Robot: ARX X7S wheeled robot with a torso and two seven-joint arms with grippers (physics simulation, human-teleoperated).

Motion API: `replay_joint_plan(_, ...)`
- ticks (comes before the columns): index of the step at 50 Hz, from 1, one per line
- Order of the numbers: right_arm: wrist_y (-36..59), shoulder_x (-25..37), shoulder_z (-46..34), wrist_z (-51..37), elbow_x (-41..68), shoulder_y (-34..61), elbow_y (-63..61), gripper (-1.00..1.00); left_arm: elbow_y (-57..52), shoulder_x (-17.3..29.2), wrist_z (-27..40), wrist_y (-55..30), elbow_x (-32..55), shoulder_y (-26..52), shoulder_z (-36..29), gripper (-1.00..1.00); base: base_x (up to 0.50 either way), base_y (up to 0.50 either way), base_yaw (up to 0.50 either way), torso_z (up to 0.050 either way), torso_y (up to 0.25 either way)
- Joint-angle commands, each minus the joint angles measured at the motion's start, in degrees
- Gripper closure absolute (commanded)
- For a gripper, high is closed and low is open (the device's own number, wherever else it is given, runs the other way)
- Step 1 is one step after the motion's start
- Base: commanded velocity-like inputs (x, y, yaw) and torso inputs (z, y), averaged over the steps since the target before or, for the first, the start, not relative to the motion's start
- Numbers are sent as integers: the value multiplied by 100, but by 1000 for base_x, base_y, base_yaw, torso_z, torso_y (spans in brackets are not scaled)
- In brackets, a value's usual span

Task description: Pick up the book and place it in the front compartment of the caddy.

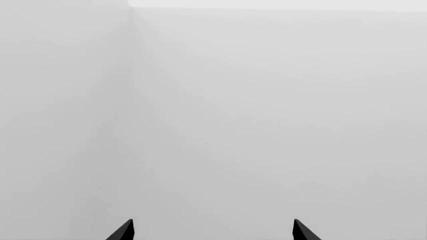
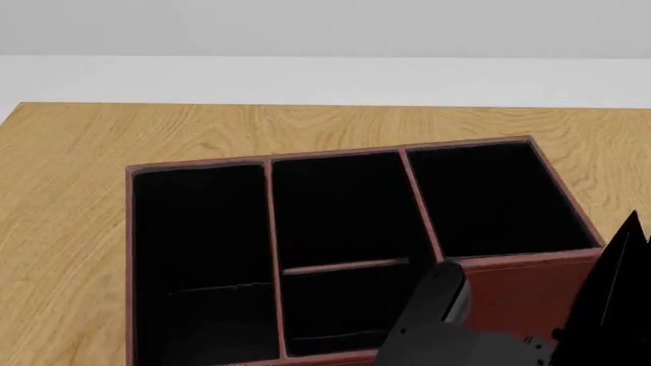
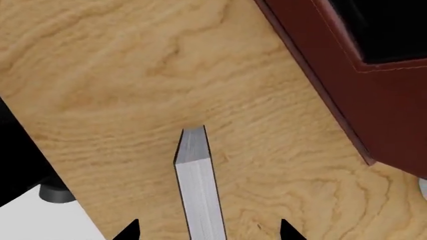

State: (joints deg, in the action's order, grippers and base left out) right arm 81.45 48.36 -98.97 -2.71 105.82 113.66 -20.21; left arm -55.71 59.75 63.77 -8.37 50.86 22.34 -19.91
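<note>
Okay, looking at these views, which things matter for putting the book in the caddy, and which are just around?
Part of the job:
- book, page edges showing between the right gripper jaws, which stand apart
- caddy
- front compartment, below the thin crossbar

Just around:
- wooden table
- left gripper, open, facing blank grey

The right arm (image 2: 432, 320) is dark grey, with a rounded, glossy link above a blockier matte segment. Both wrist views show only pointed black fingers (image 1: 123, 231) (image 3: 130, 230), plain, without markings.
</note>
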Motion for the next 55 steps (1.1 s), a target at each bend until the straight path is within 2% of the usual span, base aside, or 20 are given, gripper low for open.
replay_joint_plan(1,-164,-119,-80,163,-479,-381,25,-100,71,-57,-56,46,-78,-35,-57,-100,0,0,0,0,0)
replay_joint_plan(25,-332,-49,-433,244,-906,-1013,-108,-100,-37,114,61,92,29,-39,32,-100,0,0,0,0,0)
replay_joint_plan(55,-413,-400,-874,475,-1656,-1509,280,-100,25,45,23,90,-36,-24,-85,-100,0,0,0,0,0)
